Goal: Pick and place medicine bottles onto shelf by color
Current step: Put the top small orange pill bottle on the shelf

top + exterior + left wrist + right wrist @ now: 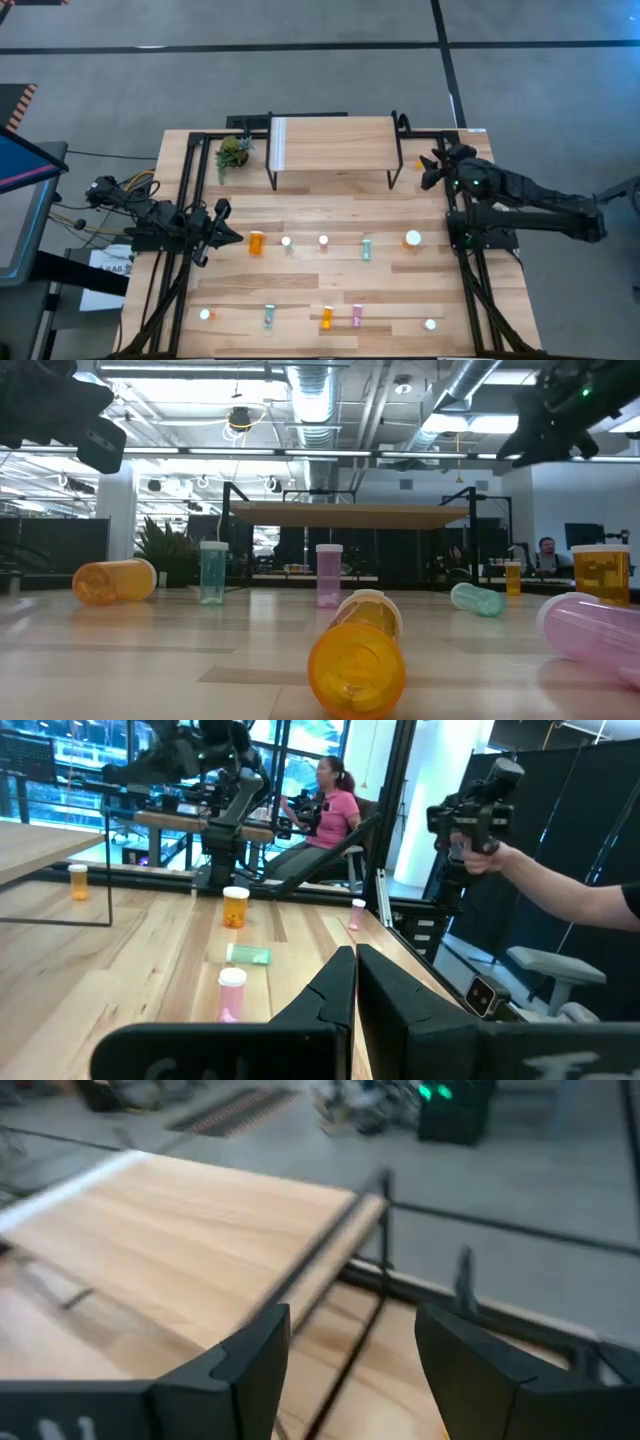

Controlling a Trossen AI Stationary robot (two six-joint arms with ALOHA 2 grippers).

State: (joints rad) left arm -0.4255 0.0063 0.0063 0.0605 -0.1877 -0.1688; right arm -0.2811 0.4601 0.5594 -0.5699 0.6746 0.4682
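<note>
Notably, your right gripper (350, 1365) stood apart and empty beside the shelf (330, 140). Your left gripper (355, 982) was together. Descending carelessly risked striking the shelf's edge.

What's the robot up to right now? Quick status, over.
Right gripper jaws open, empty, at the shelf's right end. Left gripper shut, parked at table's left edge. Shelf top bare; bottles on table.

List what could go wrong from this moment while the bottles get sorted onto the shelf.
1. The right gripper hangs open beside the shelf edge; dropping carelessly, it might clip the black leg.
2. Several bottles lie on their sides, such as the orange one; they may roll when nudged.
3. A small orange bottle stands close under that arm and could be knocked over.
</note>
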